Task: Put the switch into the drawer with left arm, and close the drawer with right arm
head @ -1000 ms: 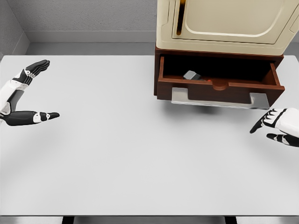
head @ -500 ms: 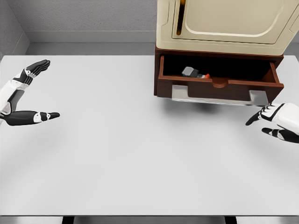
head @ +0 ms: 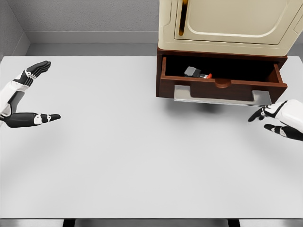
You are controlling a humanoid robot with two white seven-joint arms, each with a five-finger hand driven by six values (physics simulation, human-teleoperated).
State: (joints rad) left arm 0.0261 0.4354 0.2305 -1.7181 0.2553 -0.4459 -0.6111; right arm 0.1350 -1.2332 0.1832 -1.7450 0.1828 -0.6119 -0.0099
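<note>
The small grey switch with a red and black end (head: 197, 73) lies inside the open dark-brown wooden drawer (head: 221, 88), towards its left half and near the front wall; whether it rests flat on the drawer floor is hard to tell from this angle. The drawer is pulled out from under a cream-coloured cabinet with a panelled door (head: 230, 23), and a pale grey metal handle (head: 221, 98) runs along the lower edge of its front. The right hand (head: 279, 118) hovers over the white bench (head: 137, 151) just below and to the right of the handle's right end, its black-tipped fingers (head: 258, 115) loosely spread and holding nothing, apparently not touching the drawer. The left hand (head: 21, 97) is at the far left edge of the bench, well apart from the drawer, thumb and fingers wide apart and empty.
</note>
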